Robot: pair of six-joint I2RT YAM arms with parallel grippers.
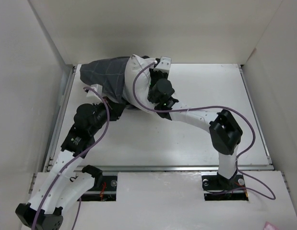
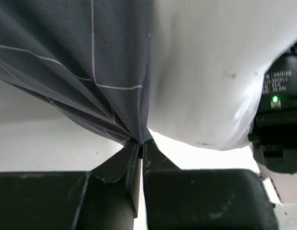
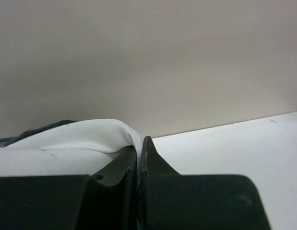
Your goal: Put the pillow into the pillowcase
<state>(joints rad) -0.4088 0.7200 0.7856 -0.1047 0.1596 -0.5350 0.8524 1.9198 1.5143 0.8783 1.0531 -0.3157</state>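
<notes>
The dark grey grid-lined pillowcase (image 1: pixel 106 76) lies bunched at the table's back left. The white pillow (image 1: pixel 137 79) sticks out of its right side. My left gripper (image 1: pixel 120 107) is at the case's near edge. In the left wrist view it (image 2: pixel 141 141) is shut on a gathered fold of the pillowcase (image 2: pixel 81 57), with the pillow (image 2: pixel 210 72) bulging just to the right. My right gripper (image 1: pixel 155 69) is at the pillow's right end. In the right wrist view it (image 3: pixel 140 143) is shut on a thin edge of the pillow (image 3: pixel 66 143). A sliver of pillowcase (image 3: pixel 33 132) shows behind.
The white table (image 1: pixel 201 139) is boxed in by a back wall (image 1: pixel 158 28) and side walls. My right arm's wrist housing (image 2: pixel 278 129) with a green light sits close beside the pillow. Purple cables (image 1: pixel 138 96) loop over both arms.
</notes>
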